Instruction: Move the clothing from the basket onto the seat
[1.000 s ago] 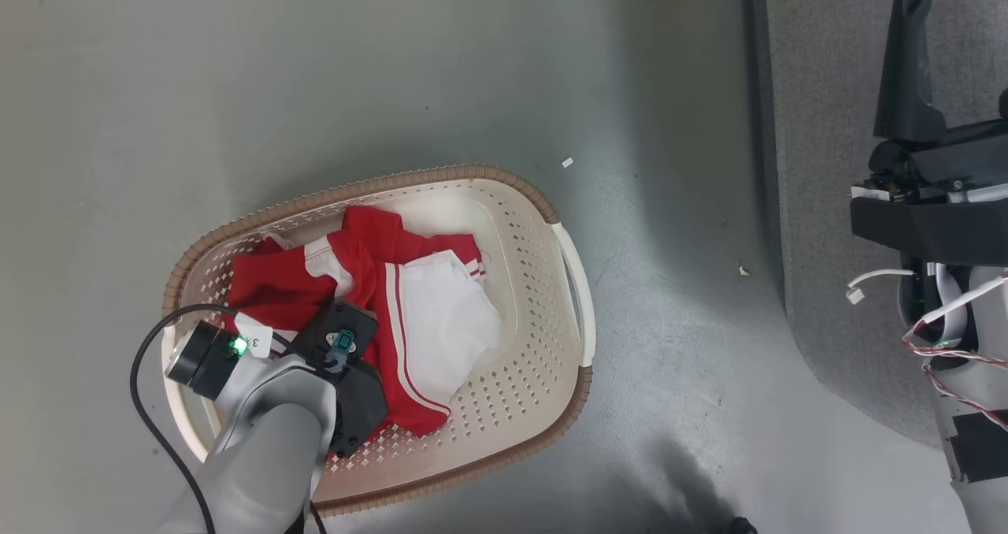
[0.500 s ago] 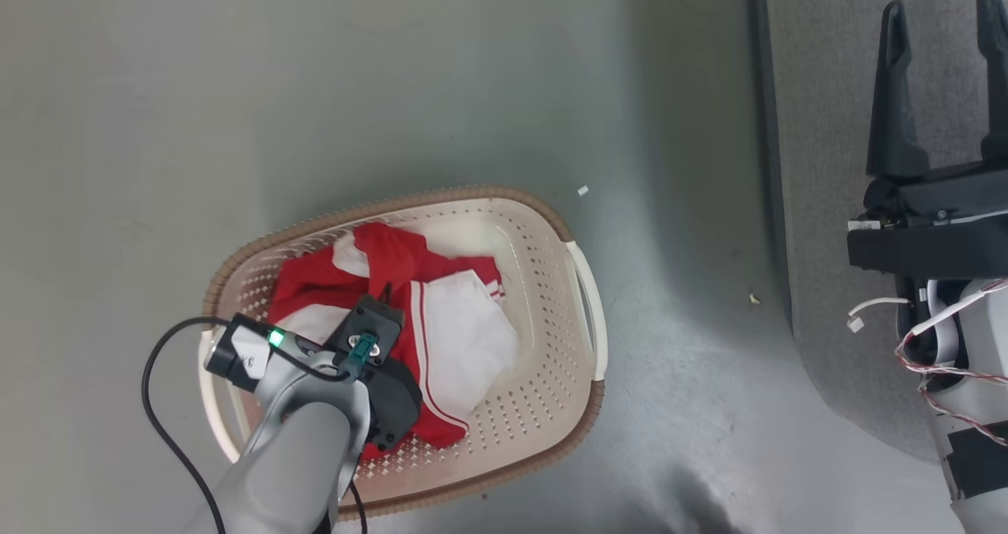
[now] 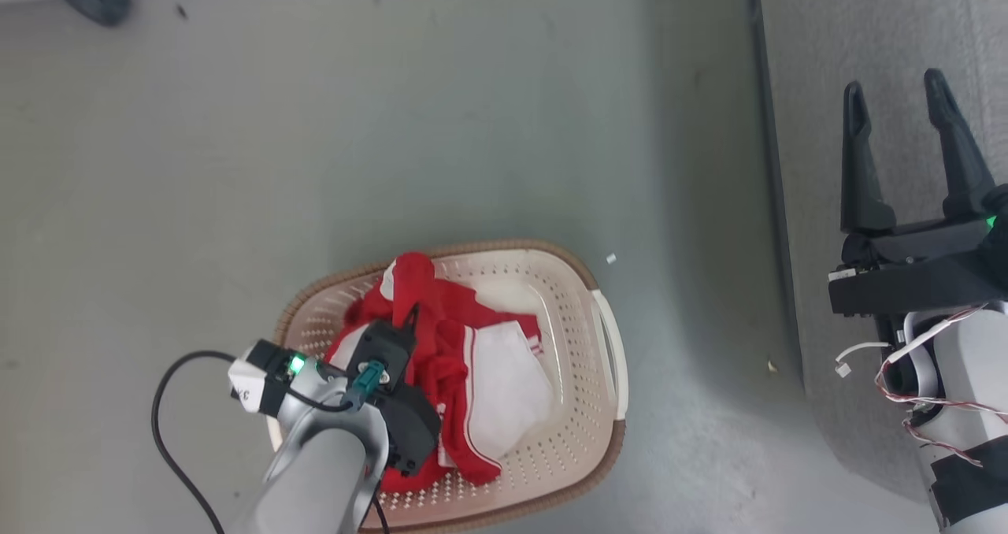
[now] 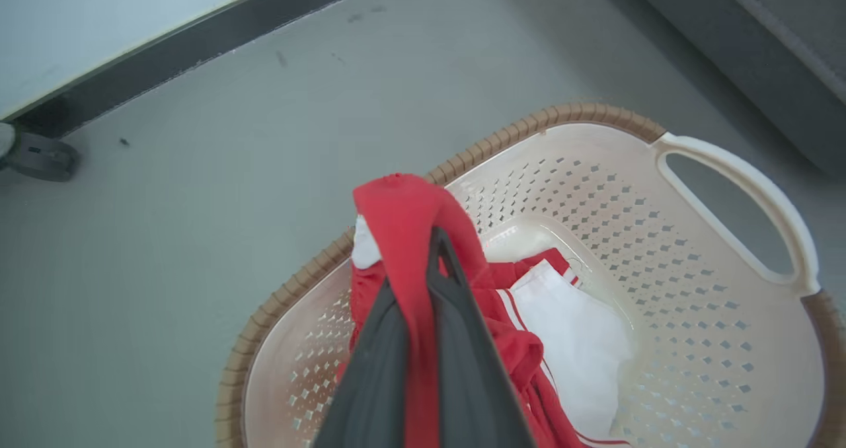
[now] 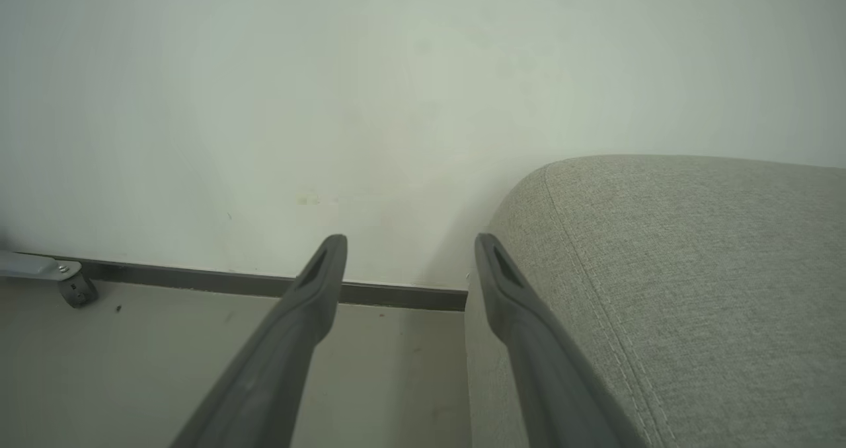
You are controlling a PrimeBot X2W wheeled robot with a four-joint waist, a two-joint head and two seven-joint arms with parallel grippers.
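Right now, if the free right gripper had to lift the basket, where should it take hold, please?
Probably the white handle, from above on the seat side: the slot under that thin bar lets one finger through, and it faces the open right gripper.

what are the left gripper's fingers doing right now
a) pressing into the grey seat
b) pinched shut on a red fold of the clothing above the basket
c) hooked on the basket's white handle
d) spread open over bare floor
b: in the left wrist view the left gripper has its fingers closed together with a red fold of the clothing draped over them, above the basket.
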